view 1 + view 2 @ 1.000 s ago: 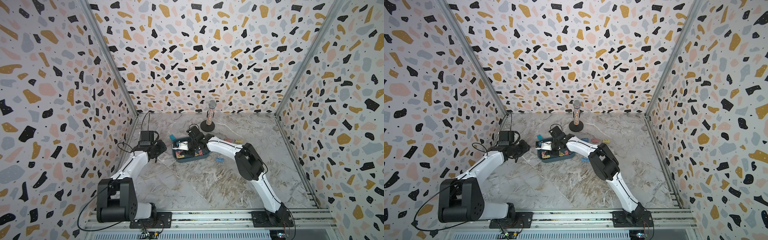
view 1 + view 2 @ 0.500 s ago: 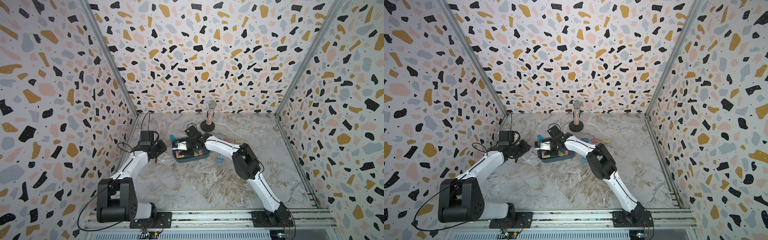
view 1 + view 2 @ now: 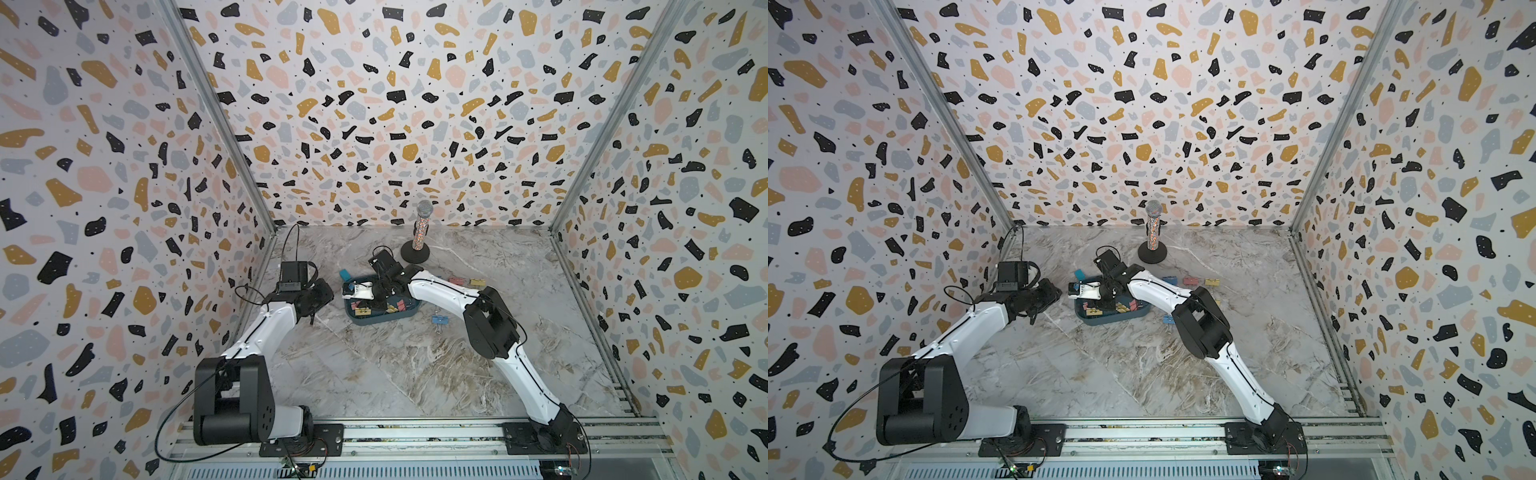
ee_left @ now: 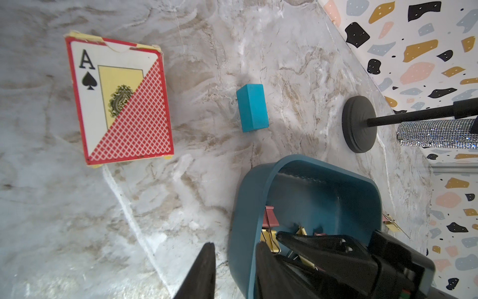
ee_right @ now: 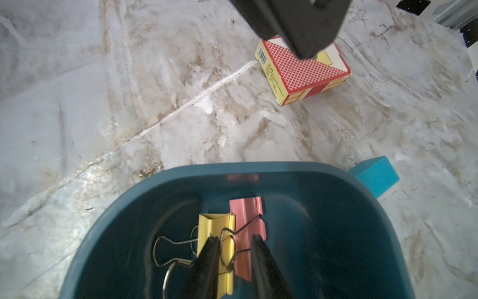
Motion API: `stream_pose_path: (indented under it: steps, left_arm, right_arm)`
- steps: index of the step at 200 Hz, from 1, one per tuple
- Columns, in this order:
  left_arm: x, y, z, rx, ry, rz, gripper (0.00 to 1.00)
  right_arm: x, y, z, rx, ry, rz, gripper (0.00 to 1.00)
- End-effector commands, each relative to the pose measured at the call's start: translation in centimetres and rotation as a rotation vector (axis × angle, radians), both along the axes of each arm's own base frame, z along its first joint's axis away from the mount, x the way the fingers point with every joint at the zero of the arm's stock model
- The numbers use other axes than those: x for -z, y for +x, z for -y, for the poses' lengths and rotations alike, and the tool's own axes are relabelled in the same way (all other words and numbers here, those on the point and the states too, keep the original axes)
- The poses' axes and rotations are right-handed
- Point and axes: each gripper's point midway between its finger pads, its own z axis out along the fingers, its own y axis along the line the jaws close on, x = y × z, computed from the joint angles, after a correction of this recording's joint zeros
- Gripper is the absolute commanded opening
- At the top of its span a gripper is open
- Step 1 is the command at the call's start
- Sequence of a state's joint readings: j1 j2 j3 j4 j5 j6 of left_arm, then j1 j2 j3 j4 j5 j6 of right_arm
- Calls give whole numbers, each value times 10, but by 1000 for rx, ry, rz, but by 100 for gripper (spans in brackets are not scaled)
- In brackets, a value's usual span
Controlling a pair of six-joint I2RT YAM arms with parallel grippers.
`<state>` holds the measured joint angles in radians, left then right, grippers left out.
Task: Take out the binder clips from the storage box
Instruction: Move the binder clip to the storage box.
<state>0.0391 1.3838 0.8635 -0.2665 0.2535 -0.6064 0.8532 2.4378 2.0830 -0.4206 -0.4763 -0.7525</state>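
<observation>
Open marble floor point(image 4: 77, 220) separates card box point(image 4: 119, 101), teal block point(image 4: 252, 107) and storage box point(image 4: 261, 186).

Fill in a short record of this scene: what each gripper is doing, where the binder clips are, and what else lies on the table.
left gripper: part open and empty, held still above the table beside the storage box
right gripper: open, down inside the box, jaws astride the yellow clip
also in box: pink clip beside the yellow one; more clips show in both top views
clips on table: blue clip near the box; row of three clips farther back
other items: card box, teal block, microphone upright on its stand
</observation>
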Motion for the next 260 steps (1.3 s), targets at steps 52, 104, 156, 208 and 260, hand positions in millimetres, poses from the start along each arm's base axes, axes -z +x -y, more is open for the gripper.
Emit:
stream_pose_path:
  steps: [52, 104, 156, 208, 260]
  left_arm:
    - [-9, 2, -2, 0, -3, 41, 30]
    - [-9, 2, -2, 0, -2, 41, 30]
    - [-7, 2, -2, -1, -1, 36, 30]
    - [-7, 2, -2, 0, 0, 35, 30]
    - [-8, 2, -2, 1, -1, 38, 30]
  right_arm:
    - [-4, -3, -4, -13, -2, -14, 21]
    - [-5, 4, -6, 5, 6, 8, 8]
    - [-10, 15, -8, 47, 16, 44, 2]
    - [-21, 30, -5, 107, 27, 86, 0]
    - [-30, 52, 4, 189, 35, 152, 0]
